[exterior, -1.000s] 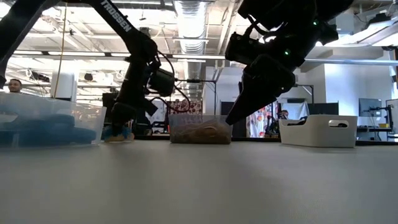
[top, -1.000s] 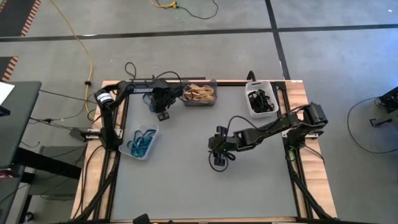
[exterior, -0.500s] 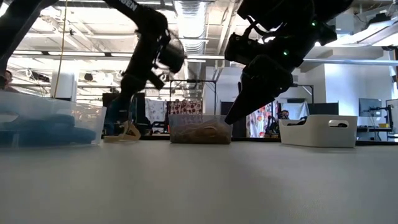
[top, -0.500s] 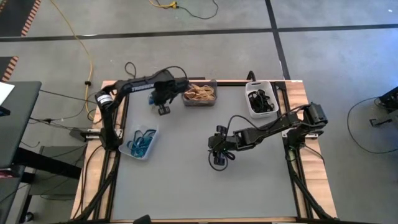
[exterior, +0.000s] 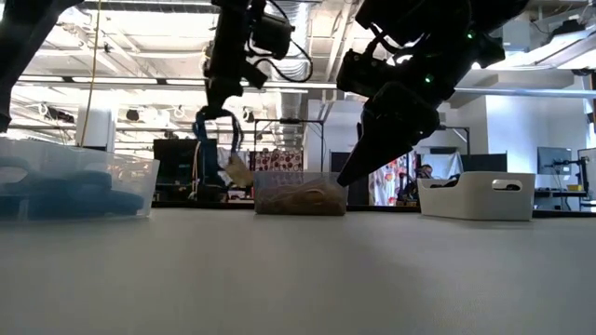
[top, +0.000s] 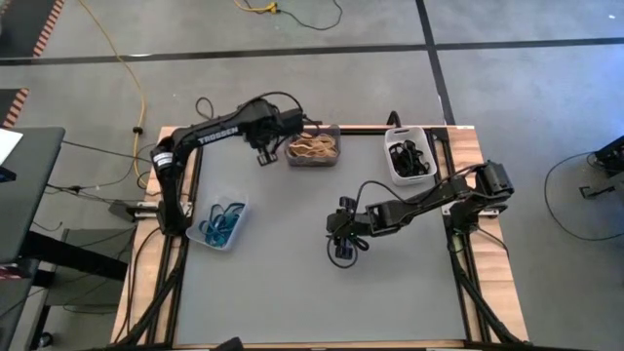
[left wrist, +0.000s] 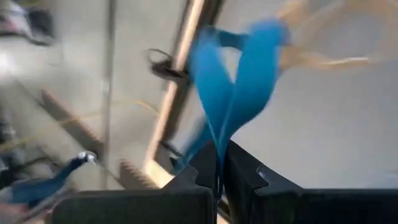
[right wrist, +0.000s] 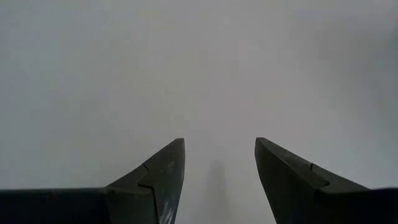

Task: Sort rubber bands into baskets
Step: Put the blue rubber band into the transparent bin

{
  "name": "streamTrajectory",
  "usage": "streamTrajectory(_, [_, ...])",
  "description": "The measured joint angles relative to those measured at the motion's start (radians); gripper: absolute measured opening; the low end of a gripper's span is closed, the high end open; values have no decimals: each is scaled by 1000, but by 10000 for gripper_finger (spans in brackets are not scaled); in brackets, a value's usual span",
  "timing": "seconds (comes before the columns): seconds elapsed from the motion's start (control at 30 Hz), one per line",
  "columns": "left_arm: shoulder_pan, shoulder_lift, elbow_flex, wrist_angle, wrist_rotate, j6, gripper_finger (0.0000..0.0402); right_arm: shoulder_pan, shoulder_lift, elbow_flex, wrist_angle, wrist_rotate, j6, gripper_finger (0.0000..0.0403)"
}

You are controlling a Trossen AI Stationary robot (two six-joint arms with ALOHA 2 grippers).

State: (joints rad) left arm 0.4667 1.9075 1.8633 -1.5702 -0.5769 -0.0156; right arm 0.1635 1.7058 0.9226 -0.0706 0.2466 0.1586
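**Operator:** Three baskets sit on my table. Going left to right in the overhead view: the clear basket (top: 223,223) near the left edge holds blue bands, the dark grey basket (top: 314,147) at the back holds tan bands (top: 313,148), and the white basket (top: 409,157) at the back right holds black bands (top: 408,156).

**Listener:** Where are your grippers?

**Operator:** My left gripper (top: 263,153) hangs raised just beside the dark grey basket, clamped tight on a blue rubber band (left wrist: 231,93). My right gripper (top: 341,250) waits over bare tabletop near the middle, its fingers (right wrist: 163,171) spread and holding nothing.

**Listener:** How will the band handle?

**Operator:** I judge it very light, soft and floppy. It droops from the pinch, so a grip on one strand is enough, though it could cling to a finger on release.

**Listener:** Do the views differ?

**Operator:** Yes. The left wrist view shows the blue loop pinched, with a tan strand (left wrist: 323,59) blurred beyond it. The table-level view shows the loop (exterior: 212,140) dangling above the table with something tan (exterior: 239,171) at its lower end. From overhead the band is too small to make out.
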Motion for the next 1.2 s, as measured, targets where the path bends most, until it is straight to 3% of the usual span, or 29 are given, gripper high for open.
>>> streamTrajectory(0.1, [13, -1, 1, -2, 117, -9, 0, 0, 0, 0, -1, -1, 1, 223])
streamTrajectory(0.17, [15, 0, 0, -1, 130, -28, 0, 0, 0, 0, -1, -1, 1, 223])
streamTrajectory(0.27, [12, 0, 0, 45, 269, 10, 0, 0, 0, 0, 0, -2, 1, 223])
streamTrajectory(0.3, [8, 0, 0, 60, 244, 13, 0, 0, 0, 0, 0, -2, 1, 223])
streamTrajectory(0.4, [-11, 1, 0, 4, -63, -58, 0, 0, 0, 0, 0, -2, 6, 223])
streamTrajectory(0.43, [-10, 0, 0, -7, -86, -69, 0, 0, 0, 0, 0, -2, 6, 223])
streamTrajectory(0.53, [5, -1, 0, 10, 183, -7, 0, 0, 0, 0, 0, -2, 6, 223])
streamTrajectory(0.67, [-8, -3, -1, 23, 214, -3, 0, 0, 0, 0, 0, -2, 3, 223])
streamTrajectory(0.83, [-30, -2, -1, 79, 451, 57, 0, 5, 0, 0, 0, -2, 2, 223])
streamTrajectory(1.0, [-50, -2, -1, 24, 247, 13, 0, 7, 0, 0, 0, -3, 5, 223])
streamTrajectory(1.13, [-46, -2, -1, 35, 425, 24, 0, 6, 0, 0, 0, -3, 6, 223])
streamTrajectory(1.2, [-58, -2, -1, 43, 442, 31, 5, 6, 0, 0, 0, -3, 6, 223])
